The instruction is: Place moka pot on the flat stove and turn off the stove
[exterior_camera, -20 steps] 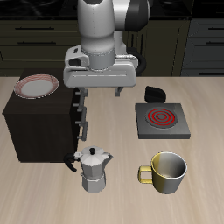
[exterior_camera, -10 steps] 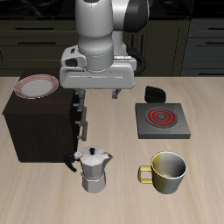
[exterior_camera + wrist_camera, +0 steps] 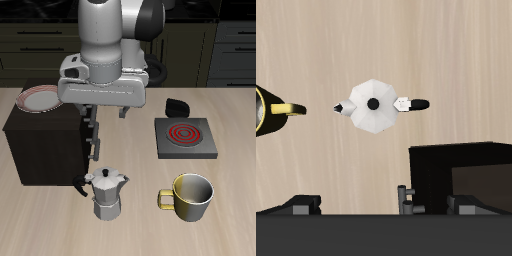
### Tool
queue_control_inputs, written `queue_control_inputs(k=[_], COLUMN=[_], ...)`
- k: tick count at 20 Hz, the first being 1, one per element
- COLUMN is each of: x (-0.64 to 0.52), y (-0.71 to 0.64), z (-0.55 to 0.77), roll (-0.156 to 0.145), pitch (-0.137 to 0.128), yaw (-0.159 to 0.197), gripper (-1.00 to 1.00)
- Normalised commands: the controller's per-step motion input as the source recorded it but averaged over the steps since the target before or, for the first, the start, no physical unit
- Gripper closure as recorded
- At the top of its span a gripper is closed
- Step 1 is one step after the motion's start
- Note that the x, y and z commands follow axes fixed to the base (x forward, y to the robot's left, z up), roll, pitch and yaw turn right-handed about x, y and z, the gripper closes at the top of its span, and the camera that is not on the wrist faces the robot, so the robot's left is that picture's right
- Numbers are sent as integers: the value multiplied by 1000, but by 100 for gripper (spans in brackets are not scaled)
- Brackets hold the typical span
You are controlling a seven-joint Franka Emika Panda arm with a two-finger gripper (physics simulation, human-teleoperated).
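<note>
Gripper [image 3: 104,112] above moka pot [image 3: 106,192]
Jaws stood apart, holding nothing. Pot sat upright on tabletop [image 3: 128,232] beside mug [image 3: 190,196]; stove [image 3: 184,139] coil glowed red.

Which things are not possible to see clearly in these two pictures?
- Tool: exterior view, the robot's own body covers the upper part of the fingers; only the tips show, spread apart.
- Yellow mug: wrist view, cut by the picture edge.
- Stove knob: exterior view, too small to read its setting.
</note>
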Motion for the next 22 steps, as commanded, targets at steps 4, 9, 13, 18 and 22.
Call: queue_control_inputs(k=[4, 9, 13, 18, 22], x=[189, 159, 134, 75, 68], y=[-44, 47, -62, 57, 115], z=[-125, -102, -127, -133, -228], roll=[-15, 6, 0, 3, 25], pitch=[12, -5, 12, -11, 4], yaw=[2, -2, 8, 14, 36], gripper=[-100, -100, -100, -100, -100])
